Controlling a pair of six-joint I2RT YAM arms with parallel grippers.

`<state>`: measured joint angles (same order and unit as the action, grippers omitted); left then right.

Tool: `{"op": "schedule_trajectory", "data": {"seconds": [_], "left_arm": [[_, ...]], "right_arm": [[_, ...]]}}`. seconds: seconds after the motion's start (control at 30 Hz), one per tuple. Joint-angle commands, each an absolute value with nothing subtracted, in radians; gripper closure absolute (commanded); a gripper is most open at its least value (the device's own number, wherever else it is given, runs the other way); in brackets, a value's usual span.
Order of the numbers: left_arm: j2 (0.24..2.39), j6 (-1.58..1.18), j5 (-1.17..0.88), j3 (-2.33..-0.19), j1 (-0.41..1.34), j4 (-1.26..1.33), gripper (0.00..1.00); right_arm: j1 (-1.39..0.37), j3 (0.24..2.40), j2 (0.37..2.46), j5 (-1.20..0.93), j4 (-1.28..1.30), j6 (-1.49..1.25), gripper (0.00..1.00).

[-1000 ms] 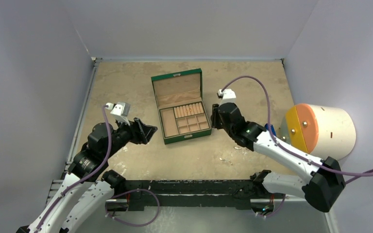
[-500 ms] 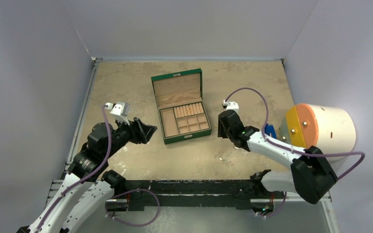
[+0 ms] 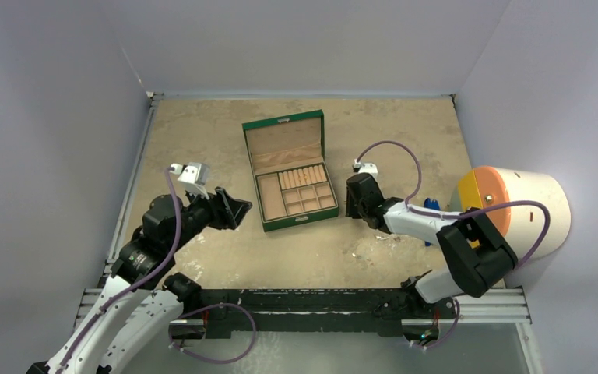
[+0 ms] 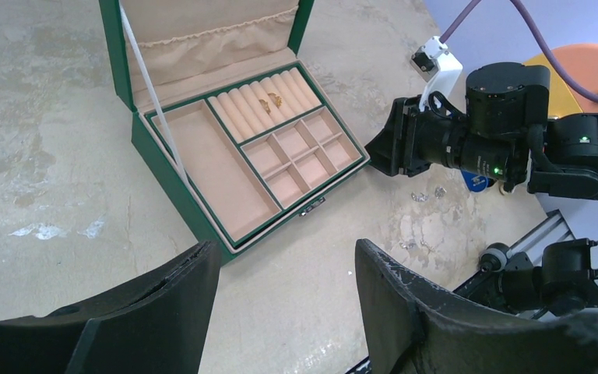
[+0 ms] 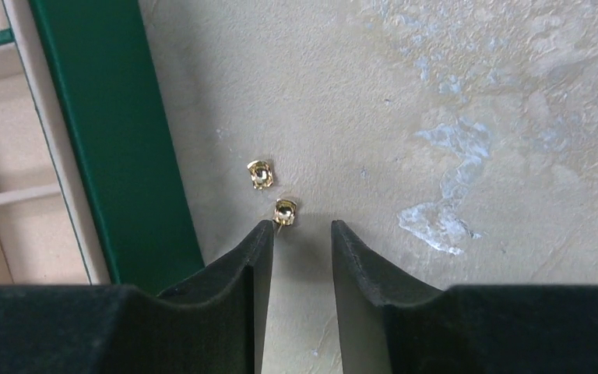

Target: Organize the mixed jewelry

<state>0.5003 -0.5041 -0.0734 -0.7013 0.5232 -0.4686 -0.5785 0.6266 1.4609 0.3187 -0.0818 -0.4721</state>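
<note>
Right pincer (image 5: 301,227) has lowered, jaws apart (nothing held); a gold stud (image 5: 284,210) lies just ahead, awaiting pickup.

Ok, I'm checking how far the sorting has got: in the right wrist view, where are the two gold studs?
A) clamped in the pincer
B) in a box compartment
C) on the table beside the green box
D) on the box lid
C: both gold studs lie on the table just outside the green box wall, ahead of the open right pincer, which holds nothing.
</note>
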Motion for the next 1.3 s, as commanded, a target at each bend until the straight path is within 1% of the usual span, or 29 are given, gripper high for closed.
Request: {"op": "schedule_trajectory", "data": {"seconds": [0.0,0.2,0.5,0.9,1.27], "left_arm": [[0.508,-0.490,-0.074,-0.724,0.509,-0.421,0.36],[0.518,-0.488,-0.097,-0.723,0.490,-0.414,0.36],[0.517,-0.486,-0.108,-0.723,0.477,-0.411,0.36],[0.517,-0.486,-0.115,-0.722,0.472,-0.411,0.36],[0.515,-0.486,-0.118,-0.722,0.471,-0.409,0.36]], "right_arm": [[-0.571,0.678,1.477,0.318,-0.139,-0.477,0.65],[-0.571,0.688,1.518,0.306,-0.152,-0.472,0.73],[-0.571,0.688,1.537,0.310,-0.146,-0.465,0.80],[-0.571,0.683,1.497,0.310,-0.131,-0.468,0.99],[-0.571,0.681,1.366,0.345,-0.077,-0.458,1.00]]}}
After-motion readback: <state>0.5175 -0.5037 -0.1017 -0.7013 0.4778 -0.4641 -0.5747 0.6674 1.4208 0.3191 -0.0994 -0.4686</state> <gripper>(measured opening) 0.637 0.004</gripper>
